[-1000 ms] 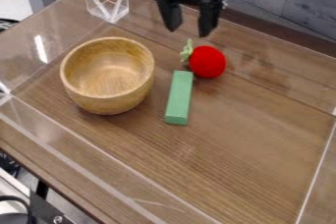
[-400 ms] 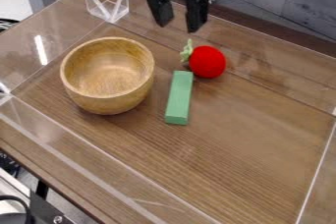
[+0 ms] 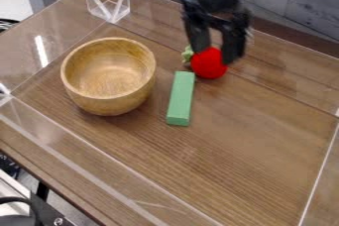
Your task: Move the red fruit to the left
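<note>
**Asker:** Where are you in the job?

**Me:** I'm in the approach, with nothing picked up yet. My gripper [image 3: 216,44] hangs spread wide and empty, fingers pointing steeply down, right over the red fruit [image 3: 208,64]. The fruit sits on the wooden table [image 3: 252,141] just below my fingertips, with one finger on each side of its upper half. I can't tell whether either finger touches it

**Asker:** What else is close by?

**Me:** The green block [image 3: 180,97] lies just beside the fruit, below and to the left of my fingers. The wooden bowl [image 3: 109,74] is further off to that same side

**Asker:** So what does the next move ask of you?

**Me:** As I judge it, I sink a little more so the fingers straddle the fruit's widest part, then close on it. It's round, so an off-centre pinch could squirt it away. After that I must lift clear of the block before carrying it left
</note>
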{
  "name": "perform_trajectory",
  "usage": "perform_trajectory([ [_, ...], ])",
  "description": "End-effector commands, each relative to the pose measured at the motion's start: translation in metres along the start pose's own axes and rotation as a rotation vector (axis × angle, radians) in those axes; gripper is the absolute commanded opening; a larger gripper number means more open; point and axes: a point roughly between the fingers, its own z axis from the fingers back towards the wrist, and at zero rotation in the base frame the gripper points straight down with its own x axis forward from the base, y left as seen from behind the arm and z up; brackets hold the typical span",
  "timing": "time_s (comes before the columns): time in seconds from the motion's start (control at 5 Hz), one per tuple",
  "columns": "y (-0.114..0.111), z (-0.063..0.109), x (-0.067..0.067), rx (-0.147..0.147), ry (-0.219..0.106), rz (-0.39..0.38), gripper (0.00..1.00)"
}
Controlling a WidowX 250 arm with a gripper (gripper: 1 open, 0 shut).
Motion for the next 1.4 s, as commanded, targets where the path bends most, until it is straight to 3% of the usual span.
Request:
perform_trajectory([
  [0.0, -0.014, 0.024, -0.003, 0.039, -0.077, -0.044, 1.00],
  [0.2, -0.009, 0.025, -0.006, 0.055, -0.092, -0.043, 1.00],
  [0.4, -0.003, 0.039, -0.001, 0.075, -0.134, 0.031, 1.00],
  [0.6, -0.001, 0.047, 0.004, 0.089, -0.150, 0.042, 1.00],
  [0.8, 0.004, 0.037, 0.011, 0.097, -0.131, -0.039, 1.00],
  [1.0, 0.009, 0.026, 0.016, 0.103, -0.116, -0.069, 1.00],
  [1.2, 0.007, 0.014, 0.014, 0.103, -0.113, -0.112, 1.00],
])
